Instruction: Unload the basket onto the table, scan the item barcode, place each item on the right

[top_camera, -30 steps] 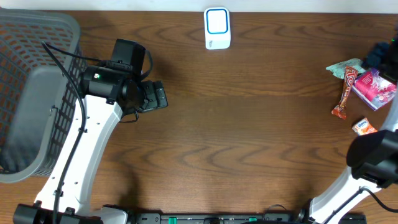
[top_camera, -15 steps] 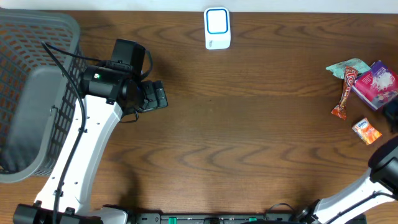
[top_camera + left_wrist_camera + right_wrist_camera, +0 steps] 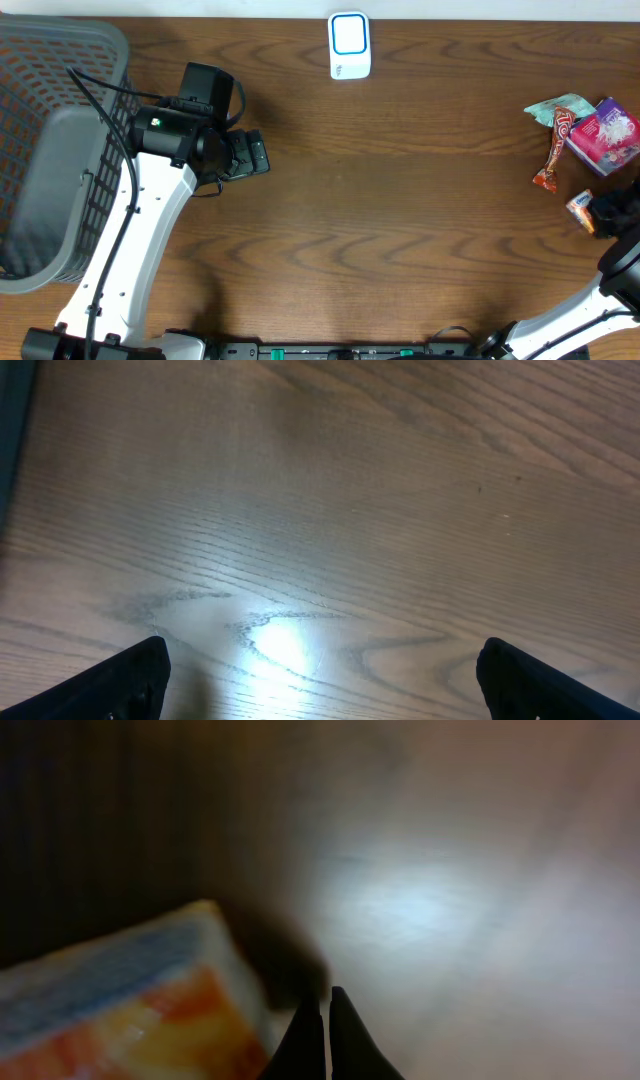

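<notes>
Packet (image 3: 580, 206) looked light, soft, prob crinkly; best pinched at edges. R gripper (image 3: 322, 1020) fingers together beside it, empty; L gripper (image 3: 320, 685) fingers wide apart.

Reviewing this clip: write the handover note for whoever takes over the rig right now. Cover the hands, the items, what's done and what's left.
Left hand: open over the bare table, holding nothing.
Right hand: shut at the table's right side. Its fingertips sit beside the small orange packet with nothing visible between them, so it probably has no grip.
Things: the scanner is at the far middle edge. The green packet, red candy bar and pink box lie at the right. The grey basket is at the left.
Done: no item is at the scanner.
Left: reopen, grasp an item, and show its barcode to the scanner.
</notes>
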